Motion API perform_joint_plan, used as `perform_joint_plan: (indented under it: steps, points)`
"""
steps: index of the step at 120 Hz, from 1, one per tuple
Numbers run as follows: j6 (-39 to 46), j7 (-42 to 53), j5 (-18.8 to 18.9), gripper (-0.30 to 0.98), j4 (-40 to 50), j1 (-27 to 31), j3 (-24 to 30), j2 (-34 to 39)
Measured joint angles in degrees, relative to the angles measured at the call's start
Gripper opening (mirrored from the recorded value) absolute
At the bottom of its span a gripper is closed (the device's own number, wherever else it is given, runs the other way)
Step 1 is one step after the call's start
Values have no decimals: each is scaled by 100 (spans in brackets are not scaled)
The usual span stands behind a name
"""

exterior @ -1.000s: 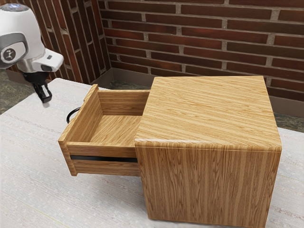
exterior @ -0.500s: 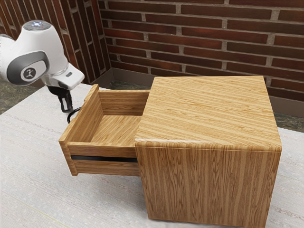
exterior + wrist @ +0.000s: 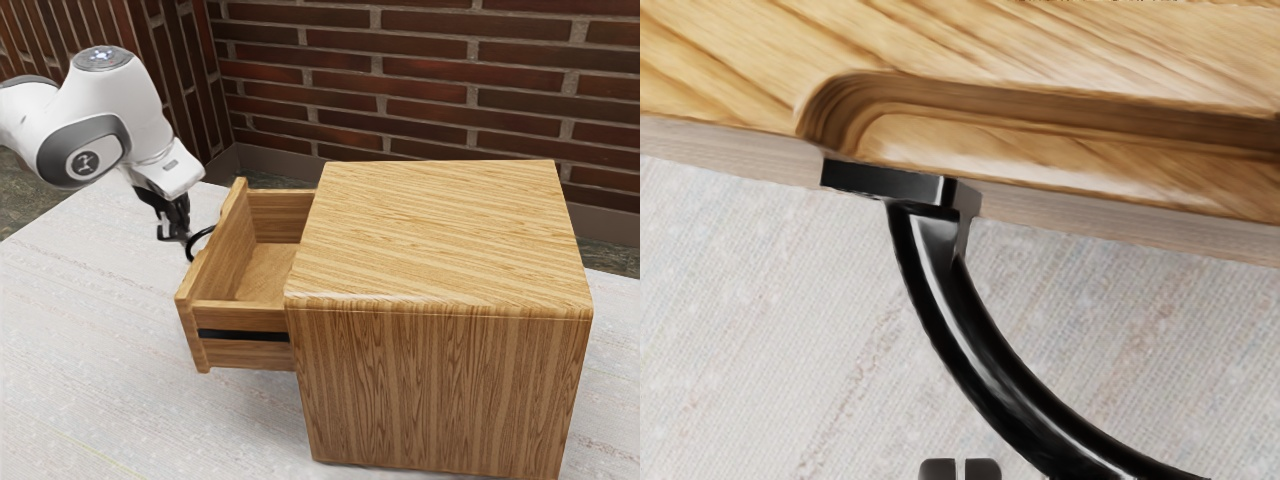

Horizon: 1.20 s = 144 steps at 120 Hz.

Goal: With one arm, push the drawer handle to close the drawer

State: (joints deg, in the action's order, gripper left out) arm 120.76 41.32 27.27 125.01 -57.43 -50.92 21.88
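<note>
Rising behind everything, the brick wall (image 3: 450, 80) backs the pale table (image 3: 90, 380). The wooden cabinet (image 3: 450, 240) stands on the table, toward the exterior view's right. The white arm (image 3: 100, 110) reaches in from the exterior view's left, bent down toward the drawer (image 3: 222, 250). That drawer is partly open, sticking out of the cabinet toward the exterior view's left, its inside bare wood. A dark strip (image 3: 240, 335) runs along its near side, and a rounded recess (image 3: 1040, 140) is cut into its front panel's upper edge. The black handle (image 3: 990, 370) curves outward from the drawer's front, one end joined there by a squared foot. The gripper (image 3: 175, 238) points down at the handle's outer side, close to the curve; whether they touch, I cannot tell. Its fingers (image 3: 937, 469) sit narrow, nearly together, with only a thin gap and nothing held between them.
</note>
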Motion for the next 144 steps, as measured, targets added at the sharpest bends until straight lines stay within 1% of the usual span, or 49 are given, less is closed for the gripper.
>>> perform_joint_plan:
  steps: [58,144]
  points:
    - [341,308,-184,-10,-26,-352,-6,-81]
    - [776,449,-496,-10,-189,-774,-6,-529]
